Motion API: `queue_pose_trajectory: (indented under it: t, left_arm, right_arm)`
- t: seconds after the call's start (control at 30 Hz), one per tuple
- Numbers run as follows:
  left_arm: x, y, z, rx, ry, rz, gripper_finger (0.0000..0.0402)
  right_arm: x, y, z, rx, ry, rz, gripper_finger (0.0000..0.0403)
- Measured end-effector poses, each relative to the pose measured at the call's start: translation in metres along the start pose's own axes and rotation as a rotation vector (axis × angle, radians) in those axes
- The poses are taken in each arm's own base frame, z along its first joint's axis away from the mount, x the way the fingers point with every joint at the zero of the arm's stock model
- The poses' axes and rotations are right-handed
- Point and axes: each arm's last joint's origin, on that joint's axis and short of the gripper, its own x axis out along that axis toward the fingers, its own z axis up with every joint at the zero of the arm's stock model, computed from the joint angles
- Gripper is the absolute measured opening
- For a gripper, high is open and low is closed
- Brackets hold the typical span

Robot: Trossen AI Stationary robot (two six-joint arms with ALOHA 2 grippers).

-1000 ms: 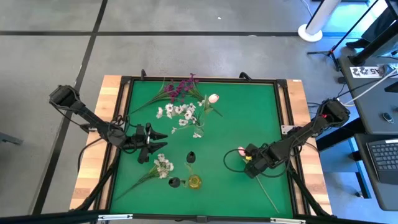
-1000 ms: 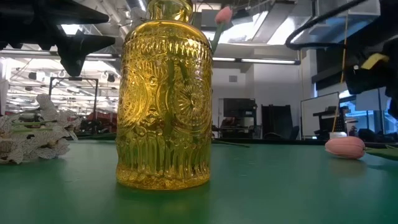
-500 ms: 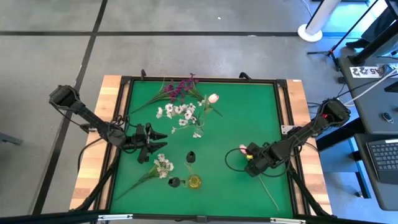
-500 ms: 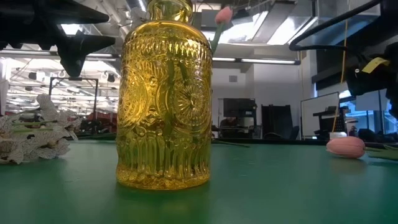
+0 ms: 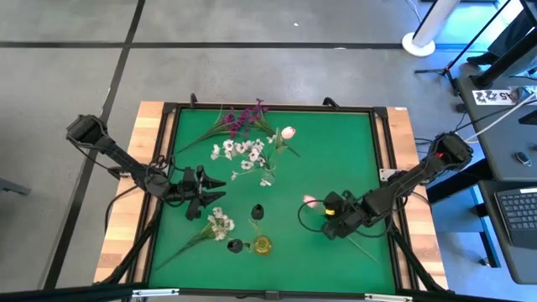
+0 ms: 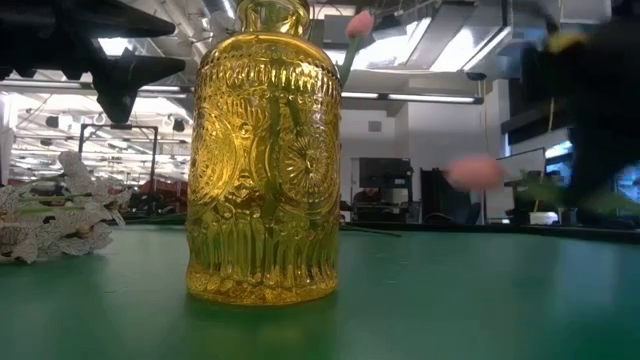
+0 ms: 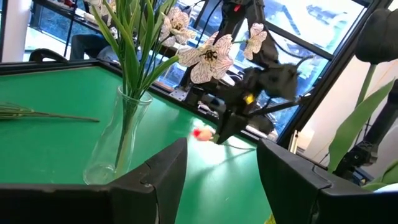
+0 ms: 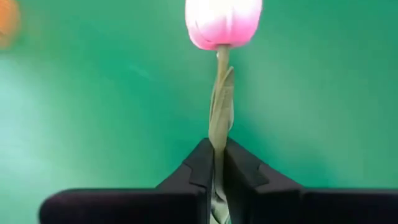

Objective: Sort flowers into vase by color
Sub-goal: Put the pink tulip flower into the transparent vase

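The right gripper is clenched on the thin stem of a pink tulip. The two dark fingers pinch the stem just below the bloom. From above, the right gripper is over the right part of the green table, and the pink tulip sticks out to its left. In the low view the tulip is up off the table, on the right side.

The left gripper waits over the left part of the table with its fingers spread apart and nothing between them.

A yellow glass vase stands near the front edge of the table. A clear glass vase holds white flowers on green stems.

More flowers lie at the far side of the table: purple sprigs. A bunch of white blossoms lies just left of the yellow vase.
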Motion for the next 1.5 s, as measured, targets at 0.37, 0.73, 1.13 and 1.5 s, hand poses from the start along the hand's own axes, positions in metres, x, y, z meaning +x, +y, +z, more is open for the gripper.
queue_pose_trajectory:
  t: [0.37,0.73,1.13,1.5]
  left_arm:
    - [0.000,0.000,0.000,-0.005,-0.004,-0.002,0.0189]
    - [0.000,0.000,0.000,-0.009,-0.003,-0.004,0.0189]
    - [0.000,0.000,0.000,-0.005,-0.003,-0.003,0.0189]
    - [0.000,0.000,0.000,-0.005,-0.003,-0.003,0.0189]
  right_arm:
    - [-0.065,0.045,0.084,-0.207,-0.572,0.032,0.0015]
    - [-0.119,0.061,0.166,-0.429,-0.994,0.127,0.0006]
    - [-0.138,0.043,0.209,-0.534,-1.280,0.240,0.0003]
    - [-0.106,0.013,0.235,-0.532,-1.323,0.265,0.0003]
